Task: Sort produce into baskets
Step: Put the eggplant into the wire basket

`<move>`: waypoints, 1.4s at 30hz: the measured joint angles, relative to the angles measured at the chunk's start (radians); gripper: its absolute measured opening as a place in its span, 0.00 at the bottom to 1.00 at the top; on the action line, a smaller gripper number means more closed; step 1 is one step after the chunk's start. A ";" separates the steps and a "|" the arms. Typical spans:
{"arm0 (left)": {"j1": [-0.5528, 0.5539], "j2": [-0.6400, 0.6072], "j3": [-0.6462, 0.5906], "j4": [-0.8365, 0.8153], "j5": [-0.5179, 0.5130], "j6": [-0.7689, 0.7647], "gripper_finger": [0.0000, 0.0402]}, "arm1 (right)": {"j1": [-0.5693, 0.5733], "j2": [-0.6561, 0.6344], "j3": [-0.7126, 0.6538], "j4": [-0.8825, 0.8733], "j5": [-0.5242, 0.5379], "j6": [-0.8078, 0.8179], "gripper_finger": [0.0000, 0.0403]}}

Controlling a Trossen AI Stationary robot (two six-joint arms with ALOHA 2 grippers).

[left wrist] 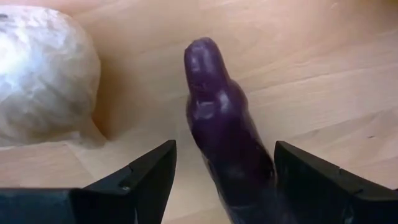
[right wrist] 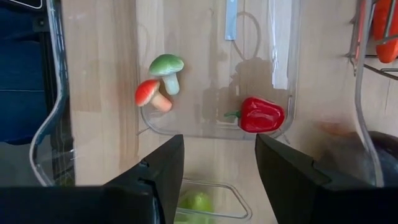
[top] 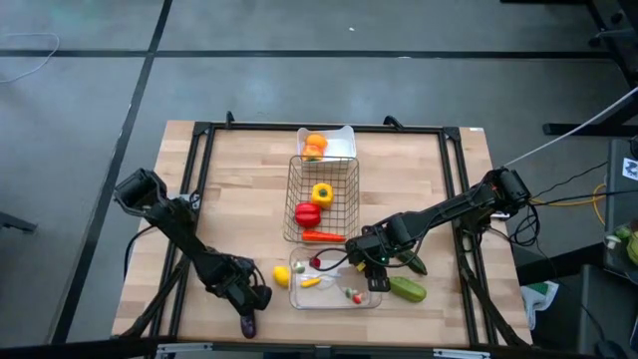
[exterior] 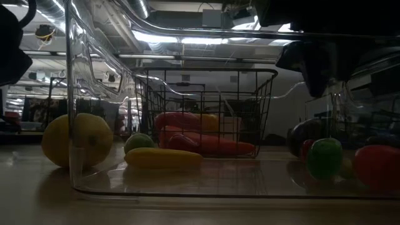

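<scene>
A purple eggplant (top: 247,322) lies on the table near the front edge. My left gripper (top: 246,296) is open just over it. In the left wrist view the eggplant (left wrist: 224,130) lies between the two fingers. A yellow lemon (top: 281,276) rests on the table beside it and a white bulb shows in the left wrist view (left wrist: 43,74). My right gripper (top: 371,263) is open and empty above the right end of the clear tray (top: 295,300). Below it lie a red pepper (right wrist: 261,115) and two small mushroom-shaped pieces, one red and one green (right wrist: 158,78). My left gripper stands with a finger on either side of the eggplant, slanting down along its length. One finger (left wrist: 311,180) lies close against the eggplant's thick end (left wrist: 255,174). I cannot tell whether it touches. The eggplant lies flat on the table.
The wire basket (top: 322,231) at the middle holds a yellow pepper, a red pepper and a carrot. The white tray (top: 348,133) behind it holds orange pieces. Two green cucumbers (top: 407,289) lie right of the clear tray. A small yellow piece (exterior: 164,157) lies in the clear tray.
</scene>
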 joint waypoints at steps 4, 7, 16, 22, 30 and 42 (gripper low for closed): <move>0.000 0.001 0.000 -0.003 0.000 0.029 0.62 | 0.000 0.000 0.000 -0.001 -0.001 0.000 0.49; 0.000 0.004 0.000 -0.005 0.000 0.037 0.56 | 0.000 0.000 0.000 -0.008 -0.001 -0.001 0.49; 0.000 0.007 0.000 -0.002 -0.005 0.047 0.33 | 0.000 -0.065 0.001 -0.062 0.001 -0.027 0.49; 0.002 0.007 0.000 0.017 -0.007 0.083 0.28 | 0.000 -0.154 0.002 -0.102 0.078 -0.028 0.49; 0.009 -0.044 0.000 0.061 -0.011 0.166 0.30 | 0.000 -0.256 0.002 -0.215 0.235 -0.028 0.49; 0.073 -0.280 0.000 0.084 -0.086 0.394 0.30 | -0.001 -0.294 0.002 -0.292 0.300 -0.027 0.49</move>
